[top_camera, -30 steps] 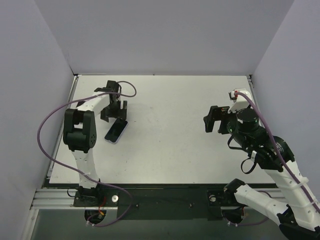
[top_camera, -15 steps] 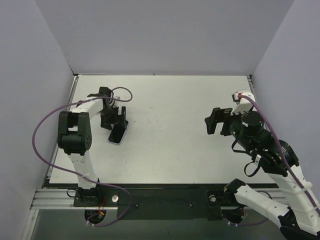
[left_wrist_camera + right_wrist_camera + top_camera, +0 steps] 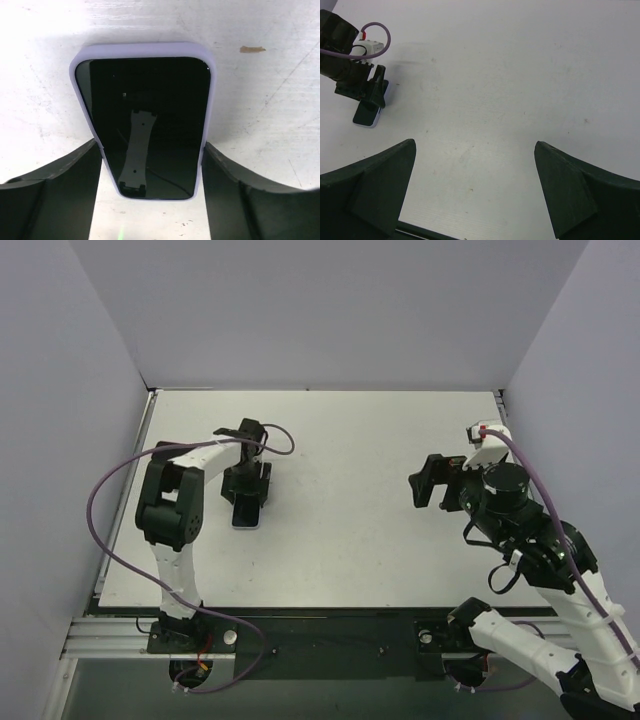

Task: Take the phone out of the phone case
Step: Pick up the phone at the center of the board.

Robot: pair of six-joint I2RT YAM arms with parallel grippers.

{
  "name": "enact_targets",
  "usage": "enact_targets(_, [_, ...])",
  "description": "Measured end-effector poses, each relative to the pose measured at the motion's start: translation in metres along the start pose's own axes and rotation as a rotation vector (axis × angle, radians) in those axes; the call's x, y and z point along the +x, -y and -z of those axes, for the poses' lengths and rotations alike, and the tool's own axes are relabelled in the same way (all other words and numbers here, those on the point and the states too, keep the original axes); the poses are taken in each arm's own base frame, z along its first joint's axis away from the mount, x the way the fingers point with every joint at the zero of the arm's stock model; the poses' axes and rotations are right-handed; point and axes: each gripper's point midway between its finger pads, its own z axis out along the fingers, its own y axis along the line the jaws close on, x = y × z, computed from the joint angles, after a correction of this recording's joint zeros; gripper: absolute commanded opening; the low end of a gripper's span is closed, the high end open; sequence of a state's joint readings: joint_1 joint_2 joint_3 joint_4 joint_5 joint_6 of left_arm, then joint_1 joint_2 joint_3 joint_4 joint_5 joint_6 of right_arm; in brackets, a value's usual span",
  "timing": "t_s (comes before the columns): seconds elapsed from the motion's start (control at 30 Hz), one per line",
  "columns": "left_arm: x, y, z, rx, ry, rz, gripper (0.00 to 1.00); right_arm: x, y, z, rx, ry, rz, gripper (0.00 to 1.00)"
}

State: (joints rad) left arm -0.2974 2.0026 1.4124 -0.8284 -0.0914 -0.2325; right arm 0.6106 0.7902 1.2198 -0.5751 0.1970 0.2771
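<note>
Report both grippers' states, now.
Left gripper: jaws straddle the cased phone, close against its sides; whether it grips cannot be told.
Right gripper: open, holding nothing.

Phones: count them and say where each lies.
1. The phone, in its lilac case, lies on the left of the table, between the jaws of the left gripper. No other shows.

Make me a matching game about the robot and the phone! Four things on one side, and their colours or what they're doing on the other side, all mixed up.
Things:
1. phone case
2. phone screen
3. left gripper
4. right gripper

Colour or state:
a. black
b. wide open, holding nothing
c. lilac
d. one finger on each side of the case

Pairs: 1-c, 2-a, 3-d, 4-b
</note>
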Motion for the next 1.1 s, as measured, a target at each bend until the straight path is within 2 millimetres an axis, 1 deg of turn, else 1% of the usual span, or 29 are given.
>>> enact_targets(0.07, [0.0, 0.001, 0.001, -0.023, -0.01, 0.004, 0.6, 0.003, -0.001, -0.007, 0.01, -0.017, -0.009, 1.0])
enact_targets(0.1, [0.001, 0.001, 0.001, -0.031, -0.01, 0.002, 0.55, 0.005, -0.002, -0.01, 0.015, -0.029, -0.012, 1.0])
enact_targets(0.13, [0.001, 0.002, 0.001, -0.037, -0.011, 0.001, 0.43, 0.008, -0.003, -0.015, 0.022, -0.046, -0.013, 1.0])
enact_targets(0.17, [0.001, 0.002, 0.001, -0.037, -0.012, 0.0, 0.37, 0.011, -0.003, -0.02, 0.028, -0.064, -0.011, 1.0])
enact_targets(0.2, [0.001, 0.002, 0.001, -0.035, -0.016, 0.001, 0.23, 0.013, -0.004, -0.023, 0.031, -0.075, -0.011, 1.0])
enact_targets(0.23, [0.001, 0.003, 0.001, -0.031, -0.021, 0.001, 0.14, 0.018, -0.005, -0.028, 0.038, -0.097, -0.01, 1.0])
enact_targets(0.27, [0.001, 0.003, 0.001, -0.028, -0.024, 0.001, 0.01, 0.022, -0.005, -0.032, 0.044, -0.115, -0.012, 1.0])
enact_targets(0.33, [0.001, 0.004, 0.001, -0.019, -0.029, 0.003, 0.0, 0.034, -0.007, -0.039, 0.047, -0.158, -0.015, 0.98])
enact_targets(0.47, [0.001, 0.004, 0.002, -0.004, -0.026, 0.007, 0.0, 0.06, -0.007, -0.047, 0.045, -0.228, -0.012, 0.96])
enact_targets(0.53, [0.002, 0.006, 0.003, 0.021, -0.02, 0.017, 0.0, 0.078, -0.006, -0.051, 0.048, -0.27, -0.014, 0.93])
enact_targets(0.57, [0.003, 0.008, 0.005, 0.043, -0.017, 0.024, 0.0, 0.09, -0.007, -0.054, 0.042, -0.297, -0.014, 0.89])
enact_targets(0.67, [0.005, 0.023, 0.013, 0.152, -0.009, 0.062, 0.0, 0.126, -0.011, -0.066, 0.037, -0.381, -0.039, 0.84])
enact_targets(0.73, [0.002, 0.038, 0.025, 0.244, 0.008, 0.11, 0.0, 0.145, -0.02, -0.076, 0.04, -0.42, -0.034, 0.82])
enact_targets(0.8, [-0.003, 0.049, 0.04, 0.312, 0.034, 0.164, 0.0, 0.158, -0.04, -0.083, 0.014, -0.443, 0.008, 0.82])
enact_targets(0.87, [-0.01, 0.06, 0.058, 0.385, 0.088, 0.245, 0.0, 0.169, -0.071, -0.088, -0.035, -0.441, 0.057, 0.81])
enact_targets(0.93, [-0.011, 0.071, 0.074, 0.465, 0.147, 0.338, 0.0, 0.176, -0.098, -0.092, -0.083, -0.422, 0.082, 0.79])
enact_targets(0.97, [-0.009, 0.075, 0.083, 0.499, 0.171, 0.379, 0.0, 0.178, -0.113, -0.093, -0.113, -0.407, 0.084, 0.77])
enact_targets(1.0, [-0.003, 0.08, 0.09, 0.541, 0.189, 0.429, 0.0, 0.177, -0.126, -0.093, -0.145, -0.386, 0.081, 0.73])
enact_targets(1.1, [0.018, 0.094, 0.106, 0.661, 0.222, 0.577, 0.0, 0.169, -0.154, -0.095, -0.214, -0.324, 0.051, 0.71])
